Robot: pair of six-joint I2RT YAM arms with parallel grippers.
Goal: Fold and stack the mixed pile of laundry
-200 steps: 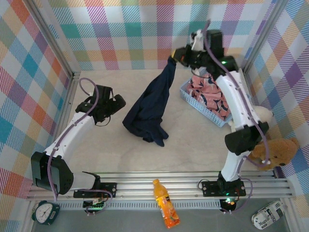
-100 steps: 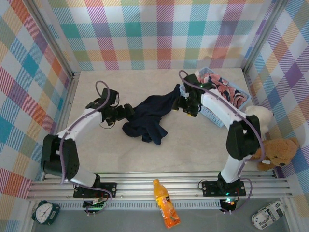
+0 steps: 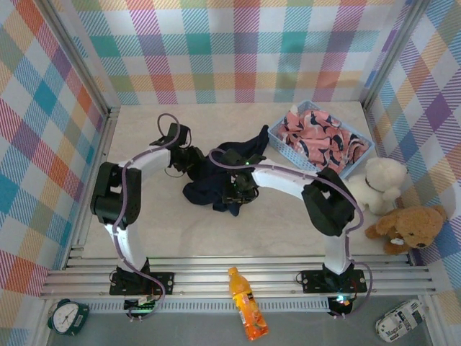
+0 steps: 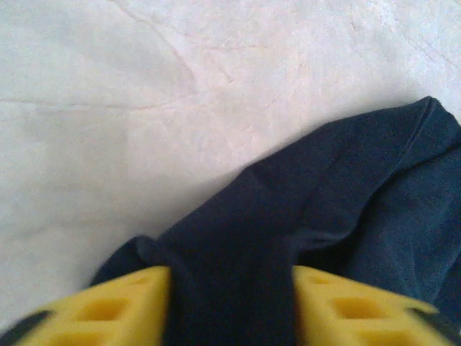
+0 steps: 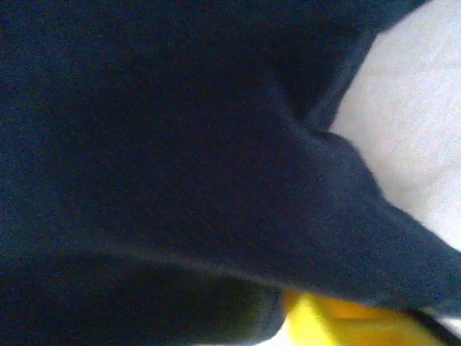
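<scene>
- The left claw [image 4: 230, 292] was about half open and closing on a bunched fold of the trousers [image 4: 346, 216]. Navy cloth filled the gap and touched both yellow fingers [image 4: 122, 310].
- The right claw [image 3: 241, 189] was buried in the same garment. One yellow finger [image 5: 338, 321] showed under a drape of cloth, and its state could not be told.
- The trousers [image 3: 205, 191] lay crumpled mid-tabletop [image 3: 180, 238] between the two claws, with one end trailing toward the basket [image 3: 302, 160].
- The pink garment [image 3: 317, 133] lay heaped in the basket, well apart from both claws.
- Handling, as judged: the trousers were light, limp and without stiffness. They would sag from any grip point, and layers would drag along together. There was no breakage risk.
- Grip was likely good on a thick fold, while a single layer could slip free.
- Recommended hold: one claw at each end of the waistband or of a leg hem, on an outer edge rather than the bunched middle, so the cloth spreads flat when drawn apart.
- Risk: a hold on the middle of the heap would lift a knot, not an edge.
</scene>
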